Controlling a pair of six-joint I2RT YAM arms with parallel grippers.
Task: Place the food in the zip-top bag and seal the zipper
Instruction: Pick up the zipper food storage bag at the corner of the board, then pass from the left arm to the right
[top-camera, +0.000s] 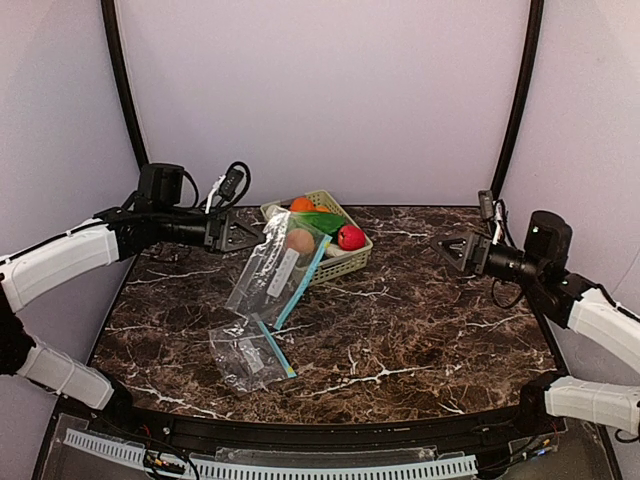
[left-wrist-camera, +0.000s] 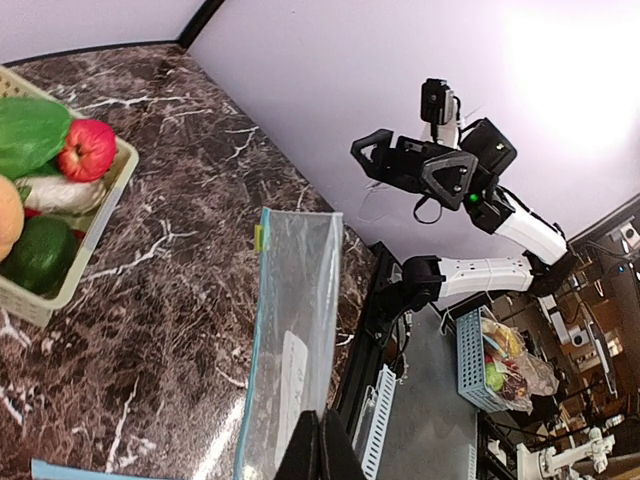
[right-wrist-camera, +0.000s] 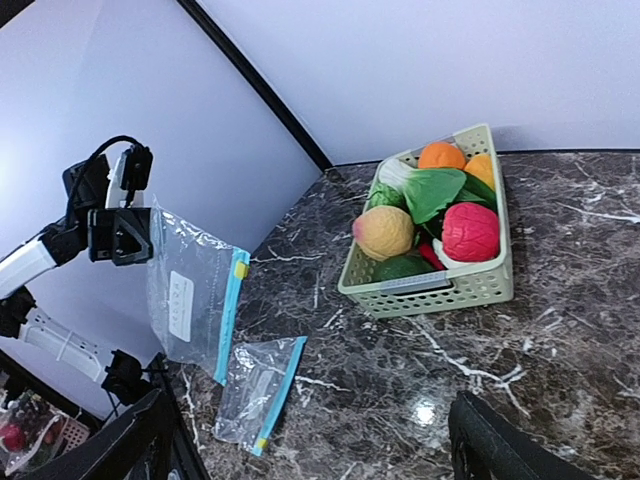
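The left gripper (top-camera: 238, 232) is clamped on the upper edge of a clear plastic zip-top bag with a blue zipper strip (top-camera: 268, 272). The bag hangs from the closed jaws over the left half of the dark marble-patterned table (top-camera: 420, 330), just left of the basket.

The right gripper (top-camera: 442, 250) is raised at the right side of the table. Its jaws are spread wide and hold nothing.

All the food sits in the pale green lattice plastic basket (right-wrist-camera: 430, 290) at the far centre:
- a round peach (right-wrist-camera: 383, 232)
- a red apple (right-wrist-camera: 470, 230)
- an orange (right-wrist-camera: 441, 155)
- flat green leafy greens (right-wrist-camera: 437, 190)
- a white radish (left-wrist-camera: 60, 192)

A second clear zip-top bag (top-camera: 245, 358) lies flat on the near left of the table.
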